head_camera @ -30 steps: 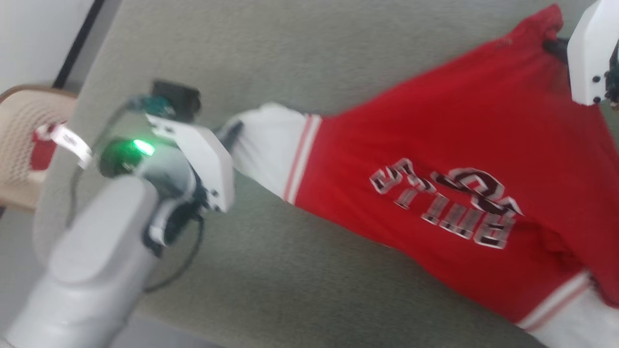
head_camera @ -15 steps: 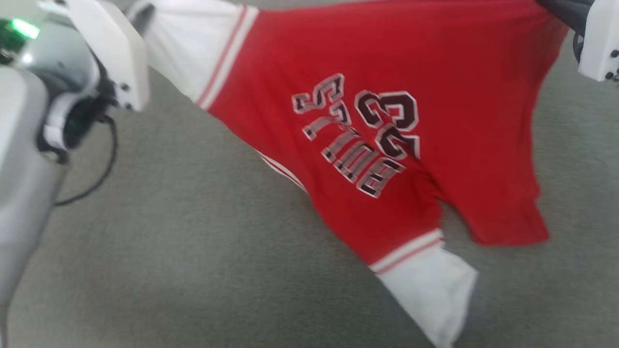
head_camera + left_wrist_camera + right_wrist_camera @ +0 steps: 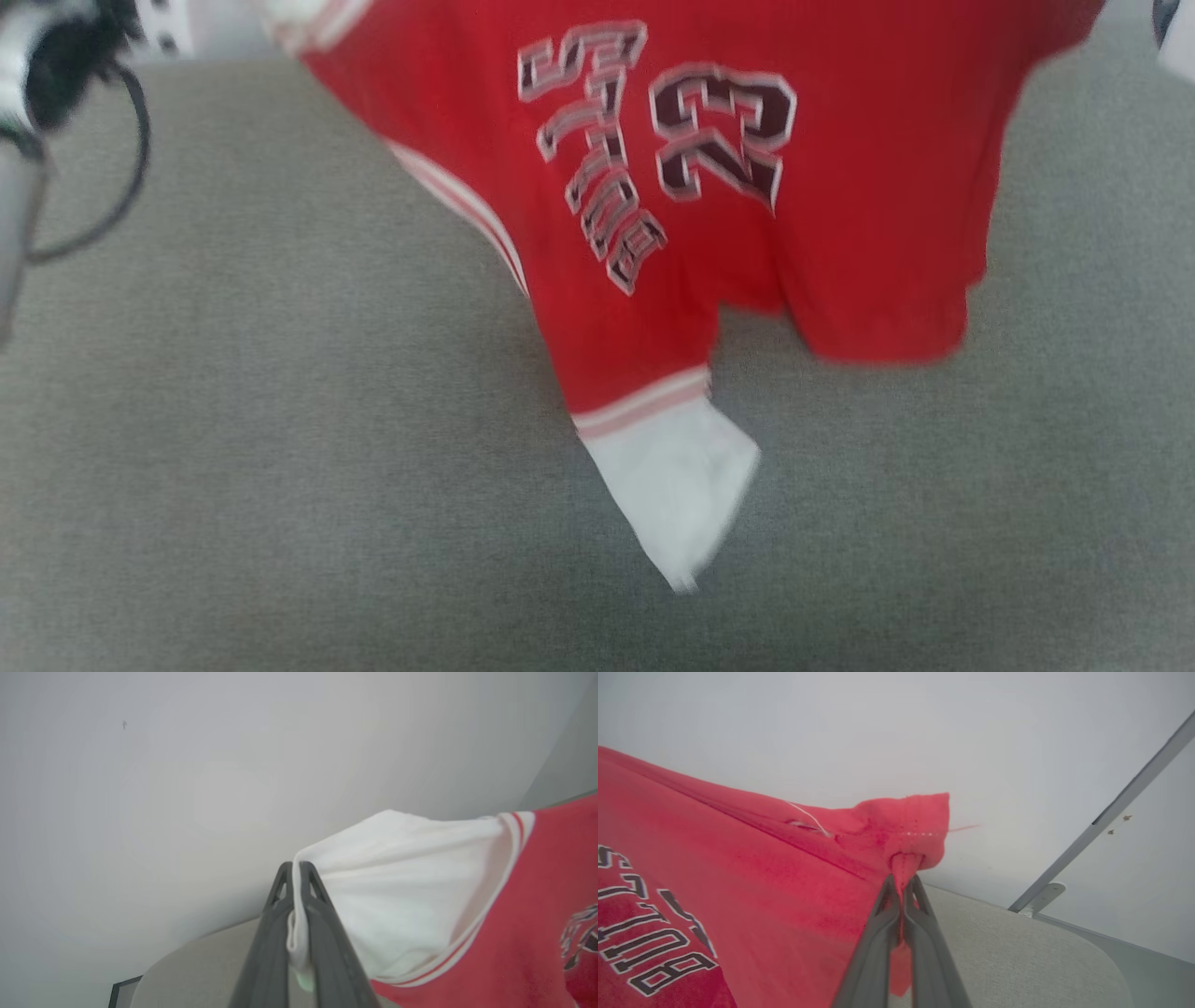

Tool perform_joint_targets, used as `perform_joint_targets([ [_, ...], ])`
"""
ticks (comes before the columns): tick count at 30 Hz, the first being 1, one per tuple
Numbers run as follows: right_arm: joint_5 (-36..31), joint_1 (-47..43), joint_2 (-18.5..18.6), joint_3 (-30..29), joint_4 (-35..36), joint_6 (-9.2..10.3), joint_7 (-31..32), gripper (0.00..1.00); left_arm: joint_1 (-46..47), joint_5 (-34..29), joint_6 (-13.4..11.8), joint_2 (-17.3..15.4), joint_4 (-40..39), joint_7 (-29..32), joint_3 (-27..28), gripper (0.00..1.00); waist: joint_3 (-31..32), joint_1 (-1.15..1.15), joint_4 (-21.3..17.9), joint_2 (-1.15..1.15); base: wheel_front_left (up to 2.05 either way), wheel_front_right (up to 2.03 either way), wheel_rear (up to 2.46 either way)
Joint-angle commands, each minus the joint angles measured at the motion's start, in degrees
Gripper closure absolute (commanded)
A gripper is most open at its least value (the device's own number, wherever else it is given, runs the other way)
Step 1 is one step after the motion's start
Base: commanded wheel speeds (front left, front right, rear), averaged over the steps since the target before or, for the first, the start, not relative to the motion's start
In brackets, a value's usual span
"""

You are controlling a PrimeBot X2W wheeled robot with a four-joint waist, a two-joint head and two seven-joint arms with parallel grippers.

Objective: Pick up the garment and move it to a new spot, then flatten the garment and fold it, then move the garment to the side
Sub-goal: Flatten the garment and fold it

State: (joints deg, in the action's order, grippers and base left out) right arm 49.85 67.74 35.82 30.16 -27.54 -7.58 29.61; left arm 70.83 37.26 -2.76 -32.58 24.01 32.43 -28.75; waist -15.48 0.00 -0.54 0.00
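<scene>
We hold the garment (image 3: 840,187) hanging above the grey bench (image 3: 280,467). Our left tool (image 3: 295,865) is clamped on its white sleeve (image 3: 397,896), with cloth spreading toward 3 o'clock. Our right tool (image 3: 903,882) pinches a red corner (image 3: 920,821), with cloth toward 9 o'clock.

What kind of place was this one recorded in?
Likely a plain indoor room, perhaps a test space: a grey fabric-covered surface, a bare pale wall, and a grey rail fixed along it.
</scene>
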Motion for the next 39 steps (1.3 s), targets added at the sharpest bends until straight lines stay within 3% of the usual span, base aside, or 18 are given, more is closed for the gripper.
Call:
perform_joint_targets([
  [1, -0.87, 0.89, 0.02, -0.51, -1.05, 0.17, -0.78, 1.00, 1.40, -1.26, 0.06, -0.76, 1.21, -0.79, 0.49, 1.00, -0.78, 0.00, -0.53, 0.00, 0.00, 0.00, 0.00],
  [9, -8.04, 9.98, -4.61, -1.58, -10.41, 0.20, -12.56, 1.00, 15.75, -6.98, 1.07, 2.72, 12.28, -15.67, 0.52, 1.00, -5.48, 0.00, -1.41, 0.00, 0.00, 0.00, 0.00],
  [10, -10.42, 12.90, -5.39, -1.93, -13.34, 0.21, -17.37, 1.00, 19.62, -9.09, 1.39, 3.46, 14.57, -20.28, 0.04, 1.00, -6.52, 0.00, -1.39, 0.00, 0.00, 0.00, 0.00],
  [15, -17.08, 19.14, -7.30, -2.24, -19.65, 0.21, -31.07, 1.00, 28.55, -13.02, 0.35, 5.39, 19.76, -31.81, -0.35, 1.00, -8.47, 0.00, -0.78, 0.00, 0.00, 0.00, 0.00],
  [18, -20.02, 21.76, -8.12, -1.86, -23.35, 0.21, -36.00, 1.00, 31.79, -14.58, 0.32, 6.75, 21.76, -39.43, -0.63, 1.00, -9.16, 0.00, -0.06, 0.00, 0.00, 0.00, 0.00],
  [20, -20.62, 21.74, -9.36, -0.89, -25.55, 0.20, -36.78, 1.00, 32.13, -14.48, 1.83, 7.90, 23.03, -42.65, -1.03, 1.00, -9.35, 0.00, 0.55, 0.00, 0.00, 0.00, 0.00],
  [24, -19.61, 19.33, -10.28, 2.59, -28.27, 0.17, -34.43, 1.00, 28.67, -14.01, 5.41, 8.78, 25.78, -43.18, -2.97, 1.00, -9.14, 0.00, 1.71, 0.00, 0.00, 0.00, 0.00],
  [30, -13.97, 10.48, -9.45, 8.62, -27.53, 0.16, -28.28, 1.00, 17.69, -9.29, 9.35, 10.29, 26.94, -34.32, -6.34, 1.00, -7.83, 0.00, 3.92, 0.00, 0.00, 0.00, 0.00],
  [39, -4.95, -1.13, -5.91, 14.22, -19.58, 0.15, -23.02, 1.00, -0.72, -1.29, 9.42, 8.07, 19.06, -20.32, -7.33, 1.00, -5.59, 0.00, 5.28, 0.00, 0.00, 0.00, 0.00],
])
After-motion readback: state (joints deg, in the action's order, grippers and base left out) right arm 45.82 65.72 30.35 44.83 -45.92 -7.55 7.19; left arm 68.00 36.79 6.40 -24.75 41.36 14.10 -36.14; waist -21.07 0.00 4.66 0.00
